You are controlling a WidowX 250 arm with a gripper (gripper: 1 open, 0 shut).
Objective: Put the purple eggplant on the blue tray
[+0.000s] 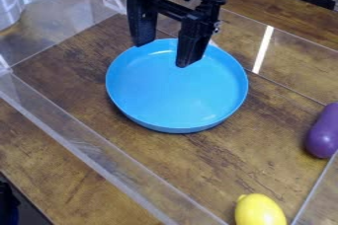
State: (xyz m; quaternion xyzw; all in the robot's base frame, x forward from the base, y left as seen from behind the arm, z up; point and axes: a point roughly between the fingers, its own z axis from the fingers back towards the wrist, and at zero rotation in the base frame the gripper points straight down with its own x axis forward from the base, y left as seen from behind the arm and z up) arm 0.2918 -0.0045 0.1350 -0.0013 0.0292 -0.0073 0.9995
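The black end effector [169,41] hangs pointing downward above the far part of the blue tray [148,113], its two long fingers [193,43] spread apart with nothing between them, so it is released and carries nothing. The finger tips sit over the tray's far rim and inner floor; whether they touch the plastic cannot be told from this view. The tray, a large round dish with a shallow raised rim, lies near the middle of the wooden worktop [66,51] and has nothing in it. The purple eggplant [322,130] lies well apart from the tray, at the right edge of the worktop, partly cut off by the picture's border and clear of the end effector. A yellow lemon-shaped object [260,210] rests near the front right corner, in front of the eggplant and apart from it. Clear plastic walls [79,135] stand along the worktop's left and front edges.
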